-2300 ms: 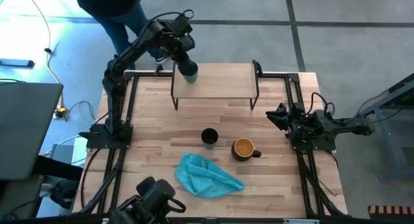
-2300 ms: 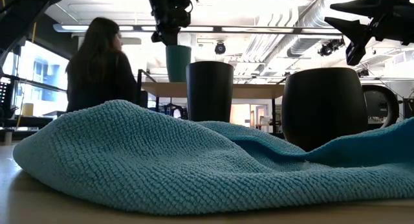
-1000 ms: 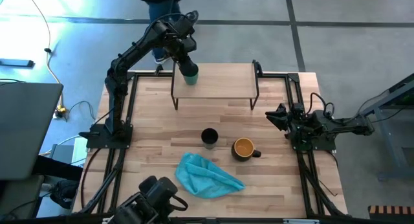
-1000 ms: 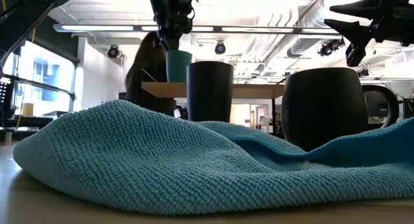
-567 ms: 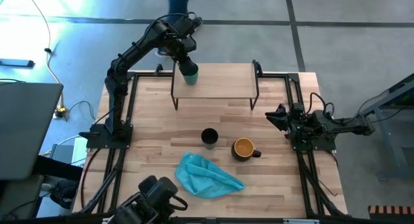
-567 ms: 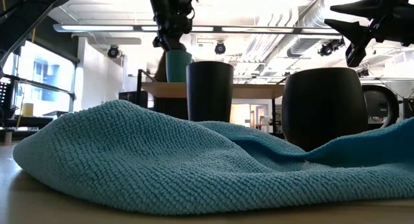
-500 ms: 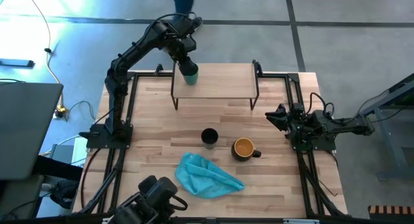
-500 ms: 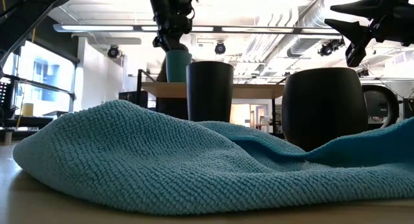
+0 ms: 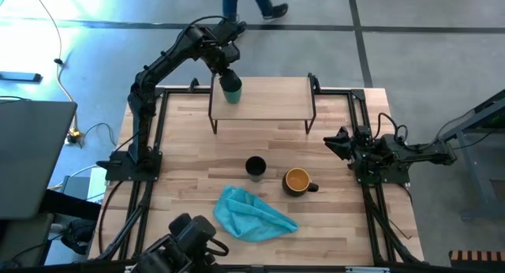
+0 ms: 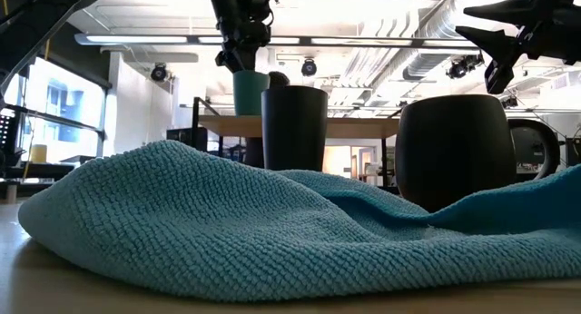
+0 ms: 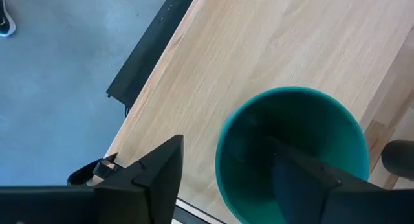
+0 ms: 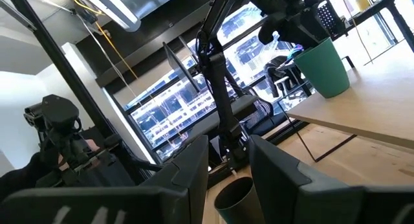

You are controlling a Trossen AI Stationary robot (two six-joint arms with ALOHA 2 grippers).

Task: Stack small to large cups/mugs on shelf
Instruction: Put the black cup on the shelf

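The small green cup (image 9: 231,91) is seen standing on the shelf (image 9: 272,99) at its far left corner. The left gripper (image 11: 223,179) is positioned over it, fingers spread, one inside the rim. The right gripper (image 9: 338,141), parted and empty, is parked at the table's right edge.

My fingers (image 11: 155,179) are matt black plastic with flat, hard faces. The green cup (image 11: 291,153) beneath them has a smooth, dull teal wall. It stands on the shelf (image 9: 272,95), pale wood with fine straight grain, on thin black metal legs. Below, the table (image 9: 197,158) is light planked wood. The blue cloth (image 10: 227,223) is a coarse, nubbly weave. The black cup (image 10: 294,128) and the mug (image 10: 452,151) look matt dark, and the mug's inside (image 9: 297,179) is a glossy yellow-orange.
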